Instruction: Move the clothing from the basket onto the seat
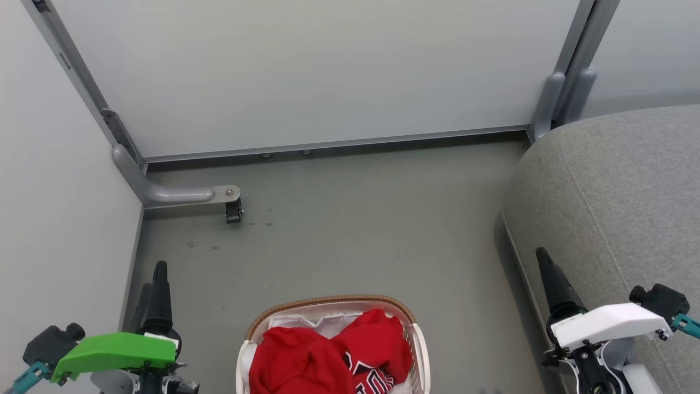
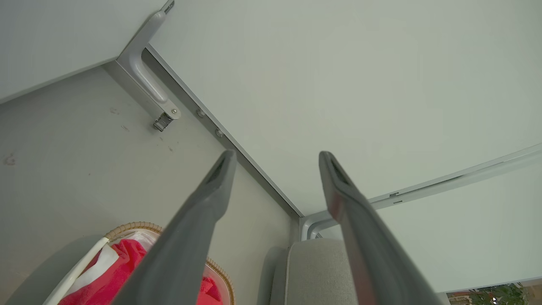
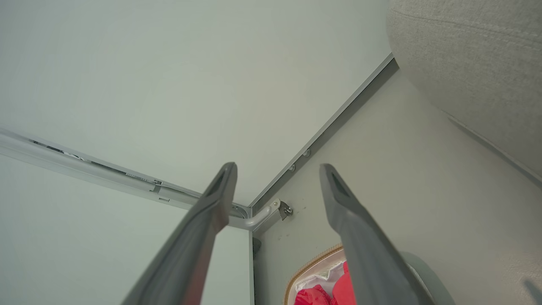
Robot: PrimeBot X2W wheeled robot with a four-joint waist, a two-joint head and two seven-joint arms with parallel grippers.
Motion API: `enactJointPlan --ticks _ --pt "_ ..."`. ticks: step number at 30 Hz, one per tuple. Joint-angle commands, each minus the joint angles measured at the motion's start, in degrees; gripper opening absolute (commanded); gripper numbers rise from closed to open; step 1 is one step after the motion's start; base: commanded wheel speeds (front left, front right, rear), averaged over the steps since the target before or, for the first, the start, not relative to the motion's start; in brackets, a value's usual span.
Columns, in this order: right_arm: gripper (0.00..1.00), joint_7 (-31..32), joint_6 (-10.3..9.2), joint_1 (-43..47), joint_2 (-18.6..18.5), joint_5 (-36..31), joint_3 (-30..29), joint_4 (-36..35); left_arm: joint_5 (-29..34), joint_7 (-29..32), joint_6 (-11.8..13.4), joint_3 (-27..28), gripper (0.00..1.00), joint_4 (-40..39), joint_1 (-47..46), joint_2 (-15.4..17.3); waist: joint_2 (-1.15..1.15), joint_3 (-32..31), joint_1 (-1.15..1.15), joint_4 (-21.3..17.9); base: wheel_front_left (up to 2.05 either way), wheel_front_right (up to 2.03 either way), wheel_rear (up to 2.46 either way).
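Two grippers in the head view: the left gripper (image 1: 154,276) with its green cover at lower left, the right gripper (image 1: 547,268) with its white cover at lower right. The left hangs over the grey floor (image 1: 355,219), the right in front of the grey seat's edge, both touching nothing. From this angle the fingers overlap, so I can't judge the gap. One basket (image 1: 328,302) sits at bottom centre between them, with the red clothing (image 1: 328,355) piled inside on the white liner (image 1: 333,325). It looks like two lumps, one with black-and-white lettering. One grey seat (image 1: 618,208) fills the right side, bare on top. One small caster (image 1: 233,210) sits by the left wall.

Left wrist view: the left gripper (image 2: 276,154) has both fingers spread wide with nothing between them. The basket (image 2: 131,226) and the clothing (image 2: 123,258) are at lower left, with the seat (image 2: 313,271) beside them.

Right wrist view: same story, the right gripper (image 3: 277,166) is wide apart and holding nothing. The basket (image 3: 313,262) with the clothing (image 3: 313,294) is at the bottom, and the seat (image 3: 465,63) is at upper right.
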Motion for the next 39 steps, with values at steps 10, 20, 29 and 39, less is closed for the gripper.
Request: enactJointPlan --ticks 10,20,29,39 --pt "1.00 -2.5 0.02 -1.3 -0.8 -10.8 1.6 -0.1 10.9 -2.4 0.0 -1.6 1.00 -0.5 0.6 1.7 0.00 -0.1 0.00 -0.2 0.00 0.00 0.00" --pt "1.00 -4.4 0.02 -1.7 -1.2 -17.6 2.9 -0.2 19.0 -4.3 0.0 -2.6 1.00 -1.5 1.3 2.1 0.00 -0.1 0.00 -0.3 0.00 0.00 0.00" --pt "1.00 -5.9 0.02 -1.6 -1.2 -23.5 4.0 -0.4 25.7 -5.7 0.0 -3.3 1.00 -1.7 1.8 2.4 0.00 -0.1 0.00 -0.5 0.00 0.00 0.00" --pt "1.00 -7.4 0.02 -1.7 -1.4 -29.5 5.0 -0.2 31.8 -7.2 0.0 -4.0 1.00 -1.3 2.3 2.8 0.00 0.0 0.00 -0.7 0.00 0.00 0.00"
